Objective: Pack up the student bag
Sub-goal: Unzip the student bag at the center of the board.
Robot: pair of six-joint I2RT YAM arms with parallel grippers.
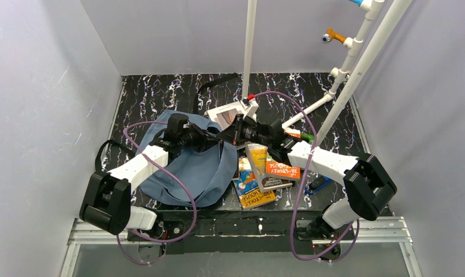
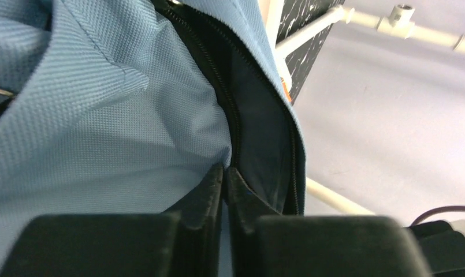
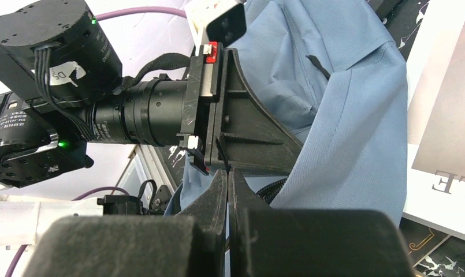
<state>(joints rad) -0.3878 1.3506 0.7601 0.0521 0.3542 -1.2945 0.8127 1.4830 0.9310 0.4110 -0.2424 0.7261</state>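
The student bag [image 1: 189, 167], slate-blue with black zipper trim, lies on the left half of the marbled table. My left gripper [image 1: 209, 138] reaches over it. In the left wrist view this gripper [image 2: 225, 170] is shut on the bag's blue fabric [image 2: 103, 115] at the edge of the zipper opening, whose dark lining [image 2: 259, 115] shows. My right gripper [image 1: 233, 134] meets it from the right. Seen from the right wrist, that gripper [image 3: 227, 173] is shut, its tips just under the left gripper's fingers [image 3: 253, 127] and touching a thin black strand. I cannot tell if the strand is pinched.
Several books [image 1: 264, 173] lie fanned out right of the bag. A white booklet [image 1: 227, 112] sits behind the grippers. White pipes [image 1: 250, 46] rise at the back and right. A blue object [image 1: 317, 184] lies by the right arm.
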